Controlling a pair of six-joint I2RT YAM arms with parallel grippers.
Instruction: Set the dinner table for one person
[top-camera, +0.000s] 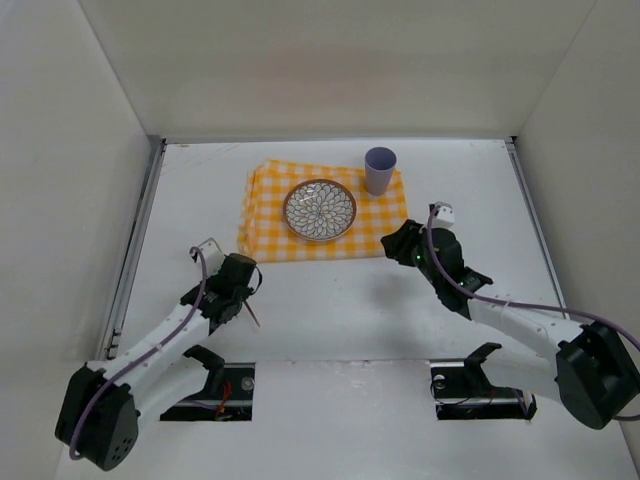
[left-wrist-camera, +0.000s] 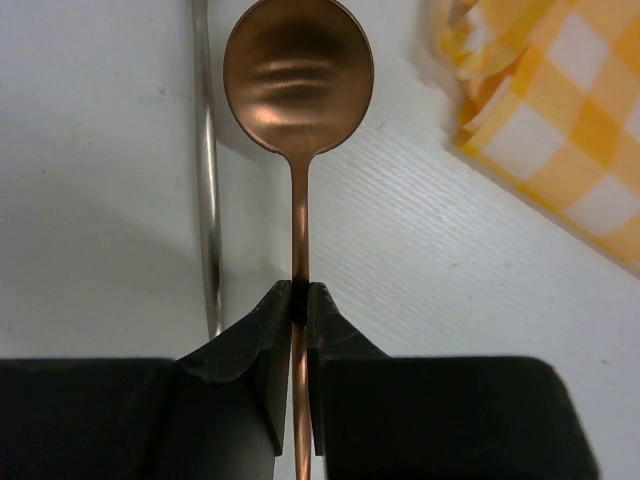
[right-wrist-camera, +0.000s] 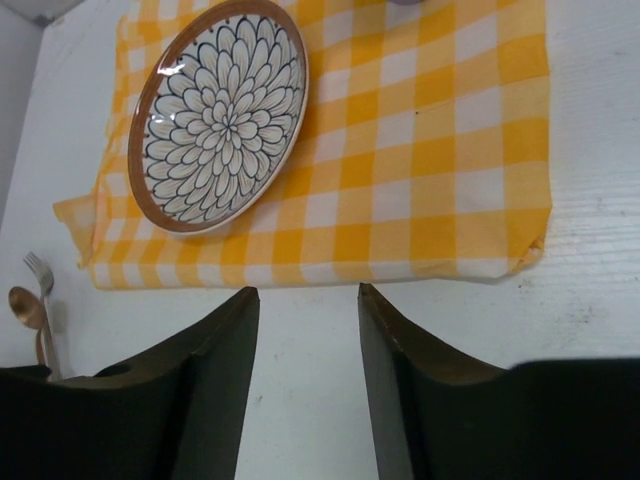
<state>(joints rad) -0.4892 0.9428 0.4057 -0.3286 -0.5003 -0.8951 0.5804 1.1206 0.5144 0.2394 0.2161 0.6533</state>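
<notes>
Copper spoon (left-wrist-camera: 298, 75), bowl pointing straight ahead, is clamped in the left pincer (left-wrist-camera: 299, 296); right pincer (right-wrist-camera: 307, 292) gapes.

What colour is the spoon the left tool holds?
The spoon is copper-coloured; left wrist view shows it best.

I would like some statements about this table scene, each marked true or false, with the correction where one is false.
1. The left tool is shut on a copper spoon. True.
2. The plate is plain white. False: it bears a dark petal pattern and a brown rim.
3. The right tool is open and holds nothing. True.
4. The cup stands inside the plate. False: it stands on the checked cloth, beside the plate.
5. A silver fork shows close to the spoon. True.
</notes>
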